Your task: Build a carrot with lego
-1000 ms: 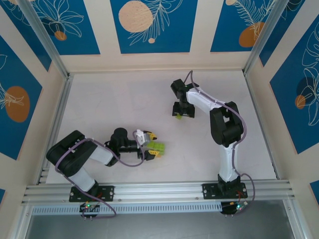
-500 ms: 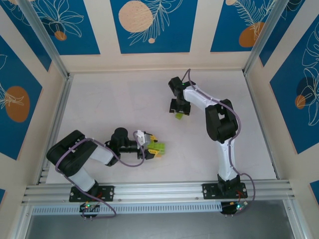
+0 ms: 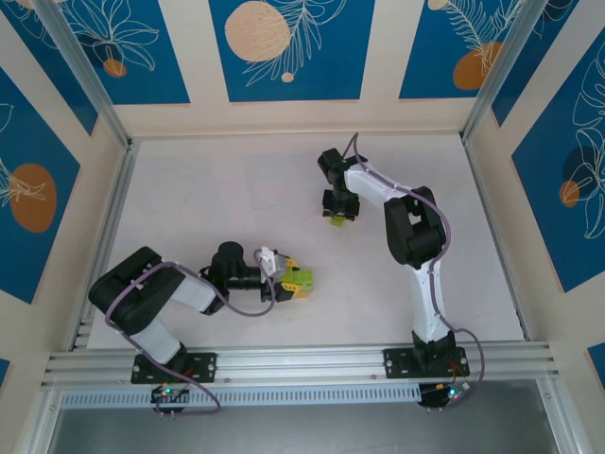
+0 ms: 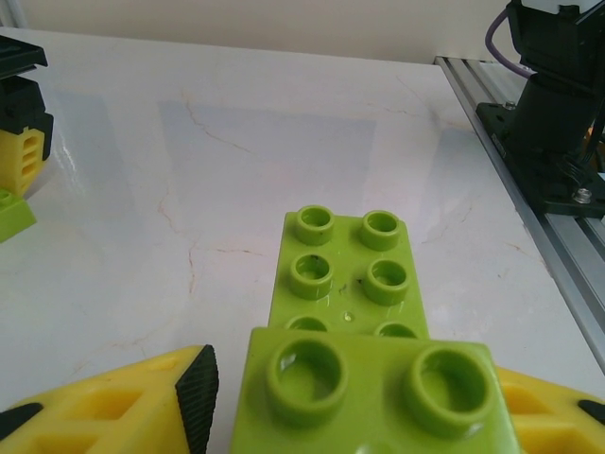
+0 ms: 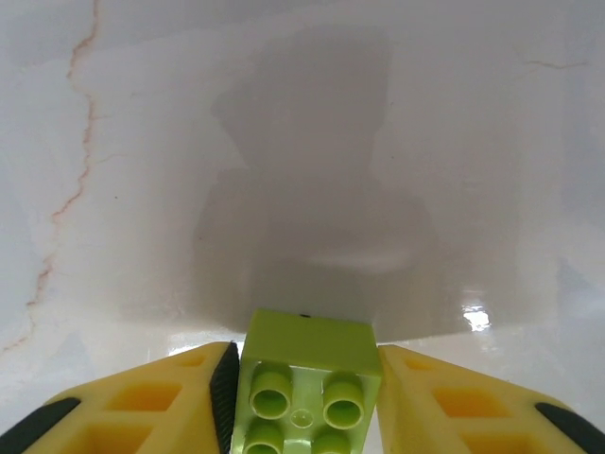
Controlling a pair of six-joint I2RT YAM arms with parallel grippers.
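White glossy table (image 3: 208,208), kinda marbled with thin brownish veins. A little stack of lime-green bricks (image 3: 299,281) sits low over its near-middle part; can't tell if it's actually touching.

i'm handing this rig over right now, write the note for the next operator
Left gripper: shut on a two-layer lime-green stack, near the front middle of the table.
Right gripper: shut on a single lime-green brick, low over the table, further back.
Done: two green bricks joined, one more picked up.
Left: bring the arms together and press the single brick onto the stack. An orange piece already shows at the stack, beside the left gripper's fingers.
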